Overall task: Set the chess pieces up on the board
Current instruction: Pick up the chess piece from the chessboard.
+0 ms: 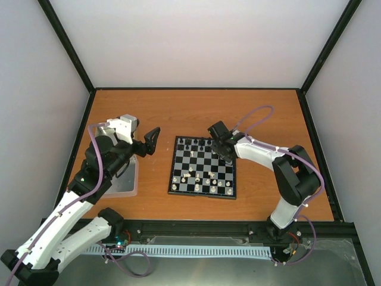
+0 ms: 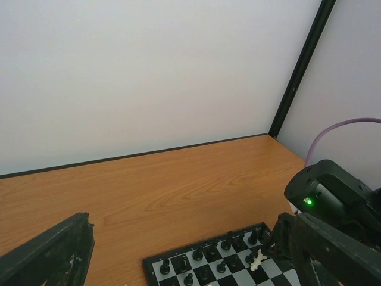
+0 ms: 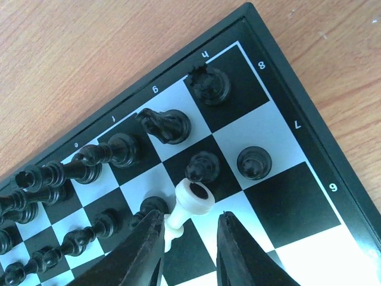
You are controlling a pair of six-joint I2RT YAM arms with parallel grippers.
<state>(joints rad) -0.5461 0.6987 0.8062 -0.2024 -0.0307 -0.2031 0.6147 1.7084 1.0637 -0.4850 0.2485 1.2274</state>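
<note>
The board (image 1: pixel 221 171) lies mid-table. Black chess pieces (image 1: pixel 196 145) stand on its far rows, cream-white ones (image 1: pixel 197 186) on the near rows, and a few lie loose in the middle. My right gripper (image 1: pixel 228 158) hangs over the board's far right corner. In the right wrist view its jaws (image 3: pixel 190 217) are open either side of a tipped-over white piece (image 3: pixel 193 199), which lies among black pawns (image 3: pixel 255 162) on the board (image 3: pixel 286 202). My left gripper (image 1: pixel 153 142) is open and empty, held above the table left of the board.
A shiny rectangular tray (image 1: pixel 126 182) lies under the left arm, left of the board. The enclosure's black-framed walls stand at the back and sides. The left wrist view shows the board's far edge (image 2: pixel 156 262), the tipped white piece (image 2: pixel 257 260) and the right arm (image 2: pixel 333 196).
</note>
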